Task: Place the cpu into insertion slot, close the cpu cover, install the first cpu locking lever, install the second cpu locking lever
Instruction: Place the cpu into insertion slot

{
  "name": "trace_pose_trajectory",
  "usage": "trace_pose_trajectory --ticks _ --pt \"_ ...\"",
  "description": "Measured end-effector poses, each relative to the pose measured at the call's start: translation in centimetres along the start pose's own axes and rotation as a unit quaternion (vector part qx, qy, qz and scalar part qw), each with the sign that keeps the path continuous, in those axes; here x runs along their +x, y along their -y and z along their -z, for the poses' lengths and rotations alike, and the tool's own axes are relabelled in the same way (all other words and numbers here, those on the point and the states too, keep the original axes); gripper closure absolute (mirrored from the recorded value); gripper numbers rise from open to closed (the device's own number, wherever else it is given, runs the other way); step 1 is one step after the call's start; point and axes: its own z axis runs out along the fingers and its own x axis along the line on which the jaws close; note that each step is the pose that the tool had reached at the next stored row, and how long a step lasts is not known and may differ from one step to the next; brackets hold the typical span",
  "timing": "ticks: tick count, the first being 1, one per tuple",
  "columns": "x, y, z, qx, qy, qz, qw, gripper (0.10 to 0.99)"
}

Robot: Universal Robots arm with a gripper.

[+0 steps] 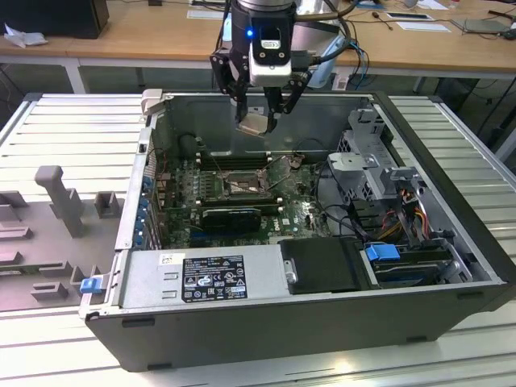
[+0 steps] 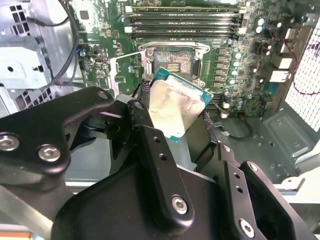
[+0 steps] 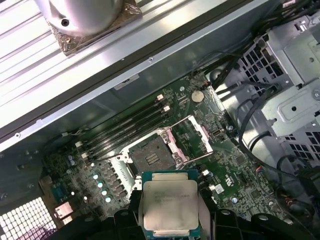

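We see the gripper hanging over the open computer case, its black fingers clenched on opposite edges of the cpu. The chip is in the air and clear of the board. In the exterior view it sits at about twelve o'clock from the insertion slot and looks somewhat tilted.

In both wrist views the cpu shows its pale metal face ringed by a green border, with a finger against each side.

The insertion slot lies exposed on the green motherboard, its dark contact field uncovered. The cpu cover is swung open and stands off one side of the slot. In the exterior view that side is at roughly two o'clock from the slot (we cannot tell how steeply it leans). A thin wire lever runs just beside it.

The long black memory slots run along the far side of the slot. In the exterior view a long black card lies at six o'clock from the slot, and the labelled power supply is farther out along the same line. A blue latch sits at about four o'clock. A grey fixture stands outside the case at nine o'clock, on the exterior view's left.
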Motion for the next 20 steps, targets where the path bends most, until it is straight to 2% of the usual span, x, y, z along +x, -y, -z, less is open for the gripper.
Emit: trace_pose_trajectory --ticks 7,11,18,20 --pt "0.0 0.0 0.0 -0.0006 0.0028 -0.033 0.9994 0.557" --pt "0.0 0.0 -0.01 -0.001 0.0047 -0.056 0.9984 0.557" --pt "0.0 0.0 -0.02 -0.0013 0.0086 -0.099 0.995 0.557" --pt "0.0 0.0 -0.02 -0.0012 0.0091 -0.104 0.9945 0.557"
